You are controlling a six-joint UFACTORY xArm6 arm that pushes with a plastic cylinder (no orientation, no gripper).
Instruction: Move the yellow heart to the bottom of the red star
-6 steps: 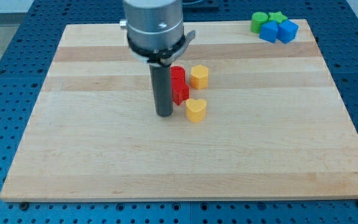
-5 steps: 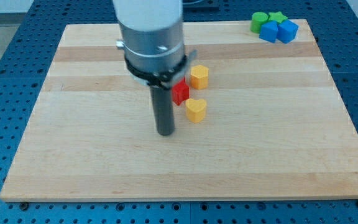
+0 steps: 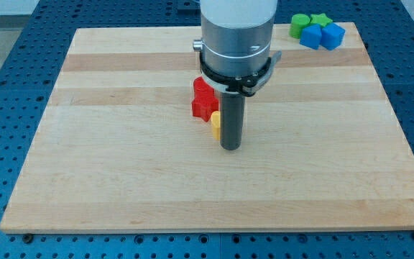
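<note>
The yellow heart (image 3: pixel 214 124) lies near the board's middle, and only its left edge shows because my rod hides most of it. The red star (image 3: pixel 203 107) sits just above and left of the heart, touching or nearly touching it. A second red block (image 3: pixel 203 89) is right behind the star. My tip (image 3: pixel 230 147) rests on the board at the heart's right and slightly below it, right against it as far as I can tell.
A green cylinder (image 3: pixel 300 25), a green star (image 3: pixel 321 19) and two blue blocks (image 3: pixel 311 37) (image 3: pixel 333 34) are clustered at the board's top right corner. The arm's body hides the yellow hexagon block seen earlier.
My rod has swung from the left of the red blocks, around below them, to the heart's right. The heart has shifted slightly left. The yellow hexagon is now hidden.
</note>
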